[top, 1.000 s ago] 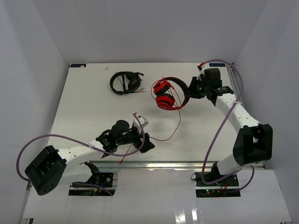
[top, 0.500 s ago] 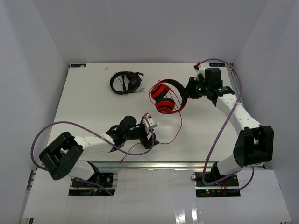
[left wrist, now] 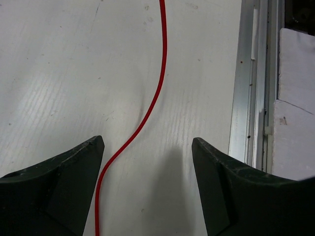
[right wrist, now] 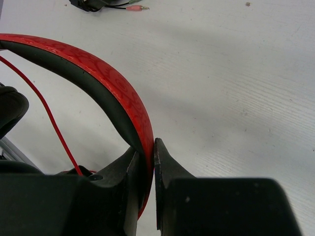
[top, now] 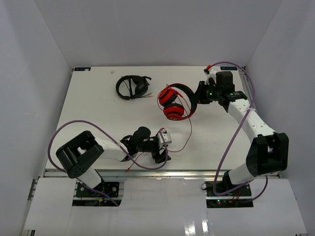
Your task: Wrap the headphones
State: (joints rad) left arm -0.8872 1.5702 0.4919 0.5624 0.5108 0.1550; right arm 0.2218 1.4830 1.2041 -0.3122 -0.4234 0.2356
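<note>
Now we centre our empty, wide-spread left gripper (left wrist: 147, 141) over the cable (left wrist: 159, 78) before pinching, while our right gripper (right wrist: 150, 147), clamped tight, holds the headphones (top: 173, 104) by the headband (right wrist: 106, 78).

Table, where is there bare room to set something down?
Bare: the left side of the table, between the black headphones and the left arm; also between the red cable and the right arm. Crowded: far middle, around the red headphones and right gripper.

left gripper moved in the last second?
Yes. In the top view the left gripper has slid right along the table's near edge; its open jaws now straddle the cable.
</note>
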